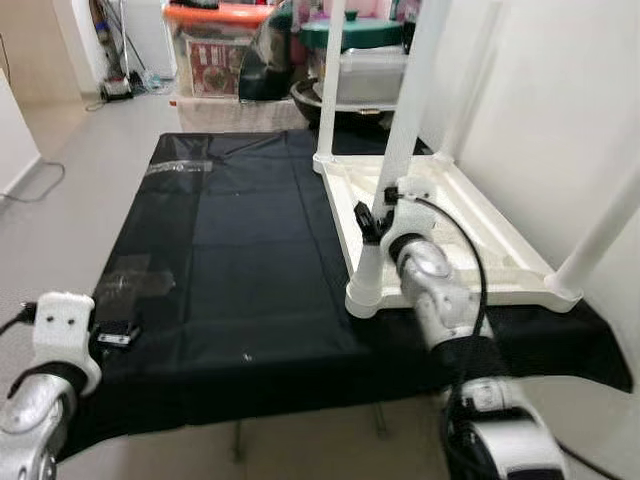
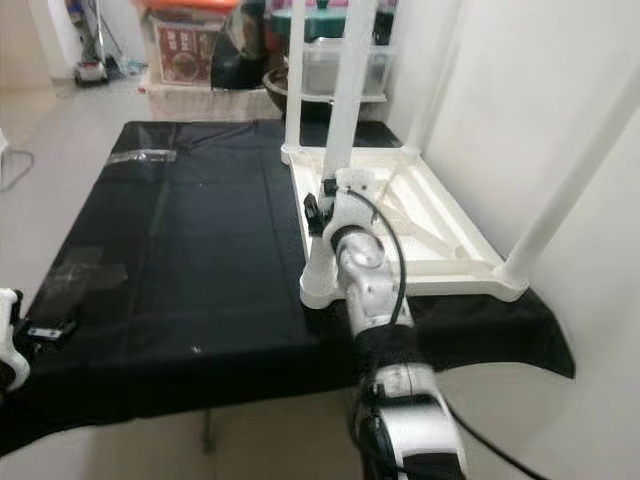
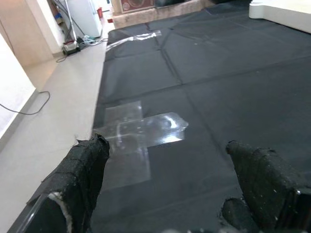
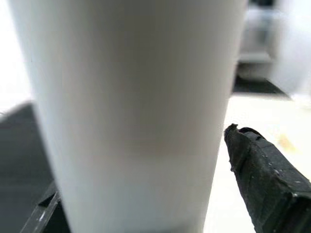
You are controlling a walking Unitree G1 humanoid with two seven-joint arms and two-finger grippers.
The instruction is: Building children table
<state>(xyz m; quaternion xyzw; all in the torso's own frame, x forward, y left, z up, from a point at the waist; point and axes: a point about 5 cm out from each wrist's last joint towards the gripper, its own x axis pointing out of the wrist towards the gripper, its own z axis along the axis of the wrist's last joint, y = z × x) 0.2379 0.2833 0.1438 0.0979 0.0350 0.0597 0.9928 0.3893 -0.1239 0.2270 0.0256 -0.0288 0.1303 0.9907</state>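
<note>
head views: upside-down white table (image 1: 470, 225) lies on the black-clothed bench (image 1: 250, 260) by the wall, right gripper (image 1: 385, 215) at its near leg (image 1: 405, 130); left wrist: left gripper (image 3: 170, 189) jaws spread wide above tape (image 3: 138, 133); right wrist: jaws straddle the leg, grip unclear

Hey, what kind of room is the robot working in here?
Probably a home storage or spare room. Lidded plastic bins are stacked at the back, cables trail over a bare floor, and an upturned white children's table lies on a black cloth.
</note>
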